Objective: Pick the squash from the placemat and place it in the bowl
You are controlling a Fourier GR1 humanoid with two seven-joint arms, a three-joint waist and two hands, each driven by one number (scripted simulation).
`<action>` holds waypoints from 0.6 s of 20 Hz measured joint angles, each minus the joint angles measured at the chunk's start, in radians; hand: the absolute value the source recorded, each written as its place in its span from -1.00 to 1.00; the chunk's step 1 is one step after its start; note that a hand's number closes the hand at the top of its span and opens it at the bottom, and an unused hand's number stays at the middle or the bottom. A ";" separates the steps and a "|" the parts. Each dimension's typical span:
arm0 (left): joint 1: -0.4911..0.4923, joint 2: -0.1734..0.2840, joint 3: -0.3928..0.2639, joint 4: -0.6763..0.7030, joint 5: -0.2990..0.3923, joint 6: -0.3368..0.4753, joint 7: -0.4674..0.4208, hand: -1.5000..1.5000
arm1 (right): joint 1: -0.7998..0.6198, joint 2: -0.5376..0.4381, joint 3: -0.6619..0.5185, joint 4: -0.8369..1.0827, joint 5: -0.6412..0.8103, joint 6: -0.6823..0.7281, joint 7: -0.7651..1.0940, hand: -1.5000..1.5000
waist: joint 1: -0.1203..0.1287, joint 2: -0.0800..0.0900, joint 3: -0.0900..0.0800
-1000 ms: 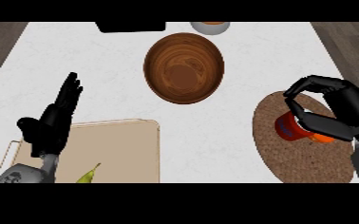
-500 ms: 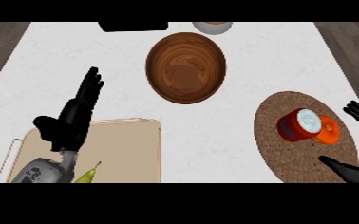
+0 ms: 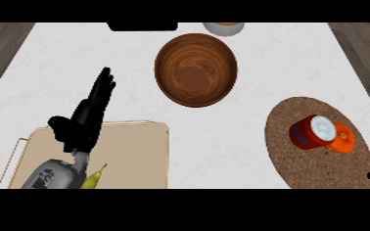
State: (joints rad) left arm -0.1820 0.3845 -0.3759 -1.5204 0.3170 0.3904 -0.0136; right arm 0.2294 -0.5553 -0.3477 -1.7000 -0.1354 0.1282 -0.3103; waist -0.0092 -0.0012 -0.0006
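The orange squash (image 3: 341, 140) lies untouched on the round woven brown placemat (image 3: 296, 164) at four o'clock of the empty wooden bowl (image 3: 196, 69), so transfer remains undone (the black left hand (image 3: 83, 120) rests spread at eight o'clock).

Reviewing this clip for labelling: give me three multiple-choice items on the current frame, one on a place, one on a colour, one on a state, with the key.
1. Where does the squash lie?
A. in the bowl
B. on the placemat
C. on the cutting board

2. What colour is the bowl?
A. brown
B. white
C. blue

3. How is the left hand?
A. curled round the squash
B. open, fingers straight
C. pressed flat in the bowl

Key: 1 B, the orange squash rests on the round woven placemat at the right, beside a red can. 2 A, the bowl is brown wood and holds nothing. 3 B, the left hand stands with straight fingers over the cutting board's far edge, holding nothing; the right hand is out of view.
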 measured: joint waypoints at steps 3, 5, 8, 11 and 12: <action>-0.016 -0.015 0.007 0.013 -0.012 -0.006 0.010 0.00 | -0.006 -0.051 -0.014 -0.017 -0.021 0.045 0.121 -1.00 | 0.002 0.001 0.000; -0.026 -0.015 0.013 0.007 -0.015 -0.014 0.026 0.00 | -0.029 -0.082 -0.004 -0.004 -0.010 0.062 0.193 -1.00 | 0.007 0.001 0.000; -0.024 -0.020 0.017 0.003 -0.022 -0.023 0.034 0.00 | -0.051 -0.113 0.028 0.033 0.018 0.098 0.267 -1.00 | 0.012 0.002 0.000; -0.029 -0.027 0.031 0.012 -0.029 -0.037 0.034 0.00 | -0.075 -0.139 0.053 0.068 0.044 0.139 0.324 -1.00 | 0.012 0.002 0.000; -0.033 -0.026 0.043 0.025 -0.028 -0.052 0.027 0.00 | -0.085 -0.138 0.066 0.079 0.058 0.145 0.339 -1.00 | 0.012 0.002 0.000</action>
State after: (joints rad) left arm -0.2153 0.3587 -0.3329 -1.4955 0.2893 0.3382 0.0130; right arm 0.1441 -0.6928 -0.2815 -1.6206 -0.0774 0.2737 0.0285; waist 0.0027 0.0011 -0.0004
